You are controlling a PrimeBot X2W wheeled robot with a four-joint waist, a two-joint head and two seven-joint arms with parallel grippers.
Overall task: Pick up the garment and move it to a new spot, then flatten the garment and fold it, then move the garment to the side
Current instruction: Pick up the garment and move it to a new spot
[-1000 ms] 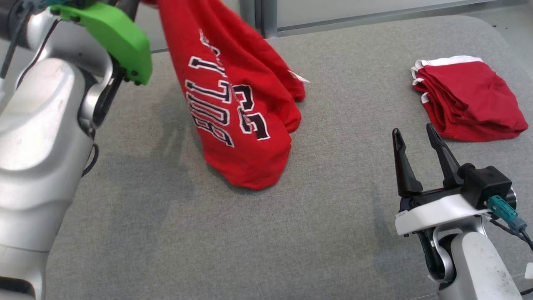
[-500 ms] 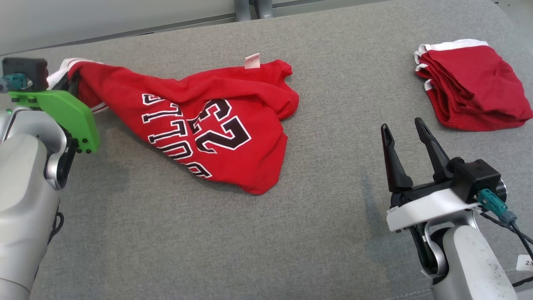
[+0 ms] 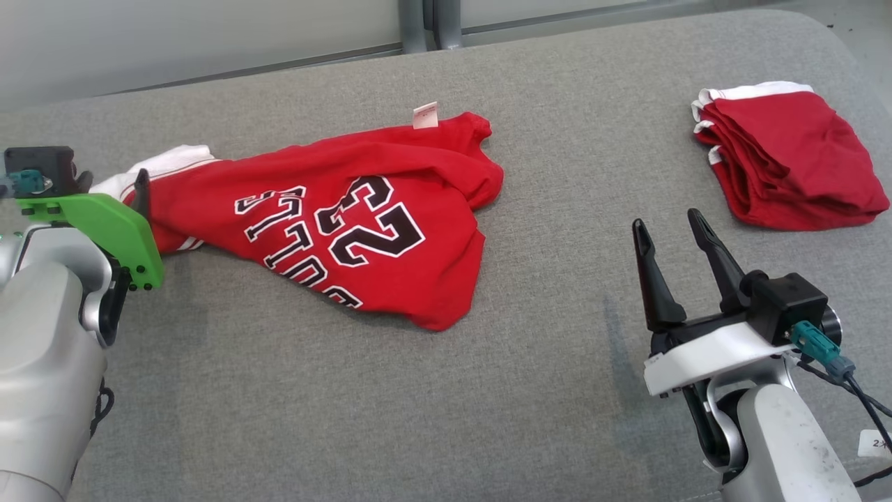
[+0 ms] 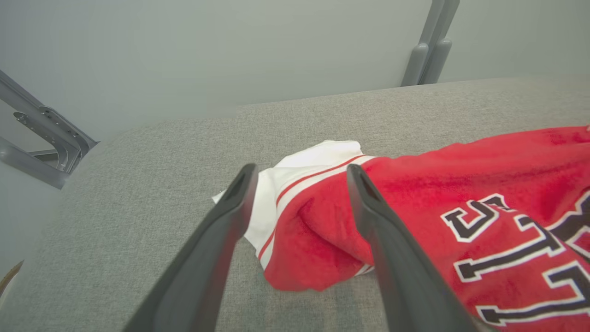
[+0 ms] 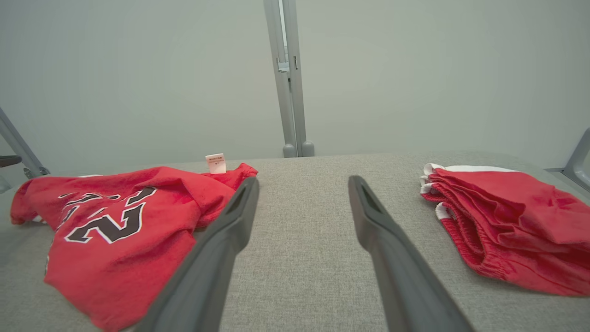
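The garment (image 3: pixel 432 174), a red jersey with black-and-white lettering and white trim, lies crumpled on the grey padded surface (image 3: pixel 348 418) left of centre. My left gripper (image 3: pixel 111 183) stands open at the jersey's left end. In the left wrist view the garment (image 4: pixel 415 184) has its white-trimmed corner lying between and just beyond the spread fingers of the left gripper (image 4: pixel 302 170), ungripped. My right gripper (image 3: pixel 667 222) is open at the lower right with nothing in it. In the right wrist view the garment (image 5: pixel 138 193) lies to the left of the right gripper (image 5: pixel 304 180).
A folded pile of red clothes with white trim (image 3: pixel 787 153) sits at the far right, also in the right wrist view (image 5: pixel 507 212). A grey metal post (image 3: pixel 421 24) and pale wall stand behind the surface's far edge.
The jersey hung from my shut left gripper, then was lowered onto the surface. The left gripper has now opened and let go of its white-trimmed end. The head camera shifted too.
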